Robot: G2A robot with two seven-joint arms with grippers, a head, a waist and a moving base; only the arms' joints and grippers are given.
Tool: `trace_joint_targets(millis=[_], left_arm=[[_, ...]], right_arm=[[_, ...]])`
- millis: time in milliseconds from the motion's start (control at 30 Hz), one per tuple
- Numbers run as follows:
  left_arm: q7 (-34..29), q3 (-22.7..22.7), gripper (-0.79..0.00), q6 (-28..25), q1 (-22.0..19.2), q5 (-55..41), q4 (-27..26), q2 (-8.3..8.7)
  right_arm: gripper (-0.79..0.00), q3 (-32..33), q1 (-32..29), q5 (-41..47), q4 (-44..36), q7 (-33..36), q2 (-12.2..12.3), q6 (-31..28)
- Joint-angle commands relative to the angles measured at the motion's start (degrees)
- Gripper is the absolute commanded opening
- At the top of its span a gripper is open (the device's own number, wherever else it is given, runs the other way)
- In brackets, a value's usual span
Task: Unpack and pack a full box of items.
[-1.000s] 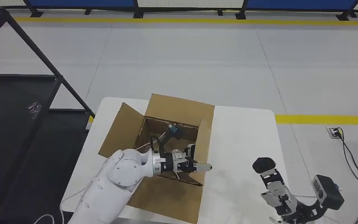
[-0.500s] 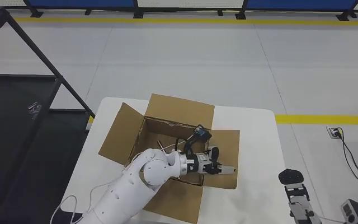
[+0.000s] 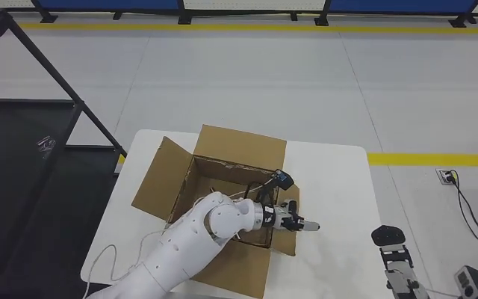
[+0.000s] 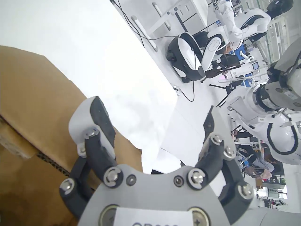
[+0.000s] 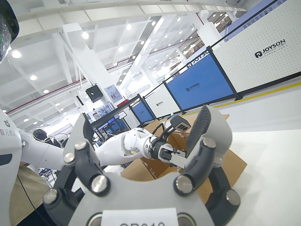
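- Cardboard box [image 3: 243, 149]: stood on the left half of the white worktop [image 3: 336, 187], with all flaps open.
- Left end effector [image 3: 307, 225]: released and empty, fingers spread. It sat at the outer edge of the box's right-hand flap [image 3: 290, 241]; contact could not be told.
- Right end effector [image 5: 143, 115]: released and empty, fingers spread. It was by the worktop's near right corner, facing the box.

A brown corrugated cardboard box [image 3: 243, 146] stands open, mouth up, at centre frame in the top view, on the left half of the white tabletop [image 3: 328, 172]. Its rear, left and near flaps splay outward. The right flap shows as a narrow strip. Its shadowed inside is largely covered, so the contents cannot be made out.
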Motion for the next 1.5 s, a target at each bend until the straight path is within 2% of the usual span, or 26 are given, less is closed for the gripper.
trace_joint_targets(millis=[0,167,300,467,567,633,800,933,1067,1200,1400,1467], left_arm=[[0.0,-0.7,0.0,-0.7,-0.1,-0.2,-0.4,0.03],[-0.9,-6.2,0.0,-2.7,1.2,0.4,-5.5,1.85],[-2.1,-14.7,0.0,-3.1,6.1,2.8,-15.5,4.93],[-4.3,-30.8,0.0,-3.0,18.5,6.2,-32.2,9.42],[-4.7,-41.9,0.0,-3.2,27.4,7.0,-41.1,11.48],[-3.6,-49.2,0.0,-4.1,33.5,5.4,-44.9,12.41],[-0.3,-65.5,0.0,-8.3,46.6,-0.4,-48.0,13.75],[2.6,-74.3,0.0,-12.2,55.0,-4.4,-47.4,14.06],[5.4,-78.9,0.0,-15.4,61.2,-7.3,-45.7,14.02],[7.1,-80.6,0.0,-18.6,64.8,-9.1,-44.4,13.96],[6.8,-79.8,0.0,-21.7,66.2,-8.8,-44.3,14.05],[6.8,-79.8,0.0,-21.7,66.2,-8.8,-44.3,14.05]], right_arm=[[0.0,-0.6,0.8,0.5,-0.6,0.6,0.0,0.0],[0.0,-0.7,3.3,-2.1,-3.3,3.6,0.1,2.4],[0.0,-2.5,5.0,-9.5,-9.3,8.6,0.1,9.2],[0.0,-10.8,10.9,-22.1,-16.0,21.0,0.1,19.0],[0.0,-18.3,17.2,-28.2,-16.7,29.2,-0.1,24.0],[0.0,-23.3,22.3,-31.2,-15.7,34.2,-0.4,28.1],[0.0,-34.2,35.7,-36.9,-9.5,44.7,-1.8,37.3],[0.0,-41.7,45.1,-40.1,-3.0,52.0,-3.3,42.7],[0.0,-48.9,53.8,-42.4,5.1,61.3,-5.2,47.5],[0.0,-54.8,61.2,-41.3,14.5,68.3,-7.5,51.3],[0.0,-59.7,68.3,-35.2,28.6,68.9,-10.9,54.8],[0.0,-59.9,68.6,-35.1,29.1,68.9,-11.1,54.8]])
